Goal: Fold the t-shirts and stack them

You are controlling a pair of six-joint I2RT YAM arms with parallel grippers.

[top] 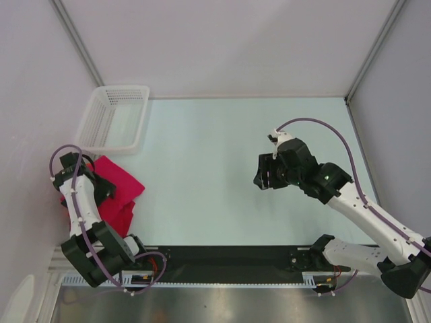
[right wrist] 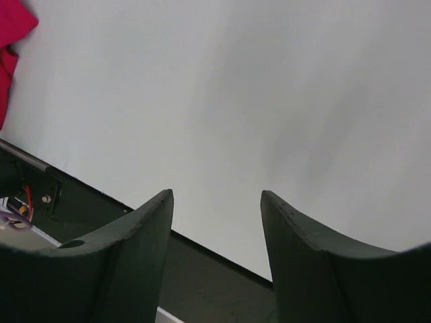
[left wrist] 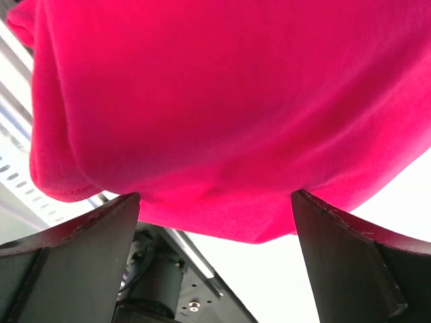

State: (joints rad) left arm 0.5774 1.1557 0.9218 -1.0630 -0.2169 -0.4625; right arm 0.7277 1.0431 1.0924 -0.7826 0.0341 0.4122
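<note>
One crimson-red t-shirt [top: 121, 192] lies bunched at the table's left side, partly under my left arm. My left gripper [top: 102, 188] sits low at the shirt and is open. In the left wrist view the red cloth [left wrist: 222, 101] fills the frame just beyond the wide-apart fingertips [left wrist: 128, 208], with nothing pinched between them. My right gripper [top: 264, 176] hovers over bare table right of centre, open and empty. In the right wrist view its fingers [right wrist: 151, 222] frame plain table, and a corner of the red shirt [right wrist: 10, 47] shows at the far left.
A white mesh basket [top: 114, 118] stands at the back left, just beyond the shirt. A black strip [top: 229, 256] runs along the table's near edge by the arm bases. Walls close in on the left, back and right.
</note>
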